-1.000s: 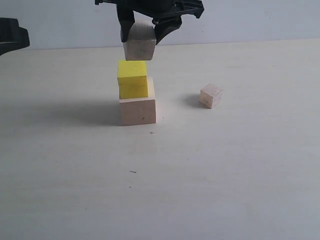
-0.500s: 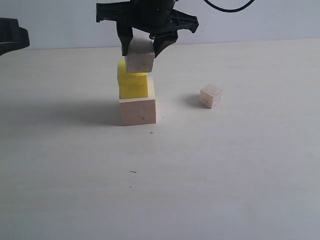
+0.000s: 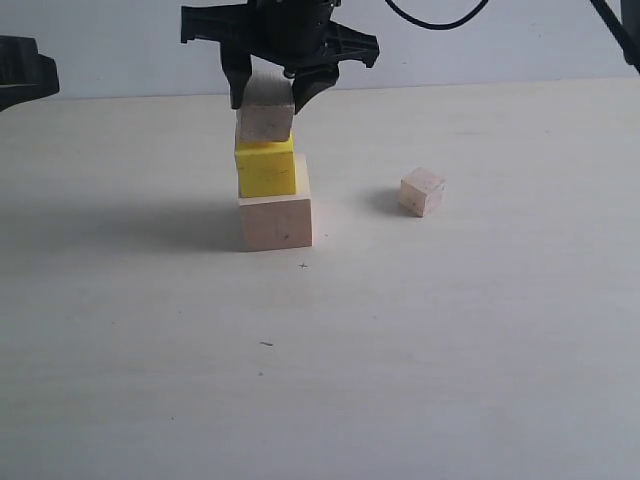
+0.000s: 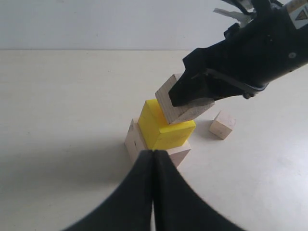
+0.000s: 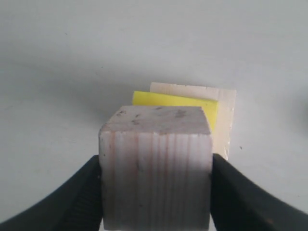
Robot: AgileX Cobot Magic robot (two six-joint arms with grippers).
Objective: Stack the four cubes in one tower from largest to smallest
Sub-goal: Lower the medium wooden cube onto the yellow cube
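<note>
Wooden cube (image 3: 265, 122) — clamped inside the right pincer (image 3: 268, 100).

The right gripper (image 3: 265, 100) has come down with the medium wood cube (image 3: 265, 120) clamped between its jaws. A second ago that cube hung clear above the yellow cube (image 3: 267, 168), with its lower edge just meeting the yellow cube's top edge in the exterior view. Half a second ago it was lower but off to the right in the exterior view, overlapping the yellow cube's upper right corner. Now it has shifted left and sits squarely over the yellow cube, its underside seemingly touching the top face. More of the gripper's body and its cable (image 3: 440, 18) have dropped into the exterior view.
</note>
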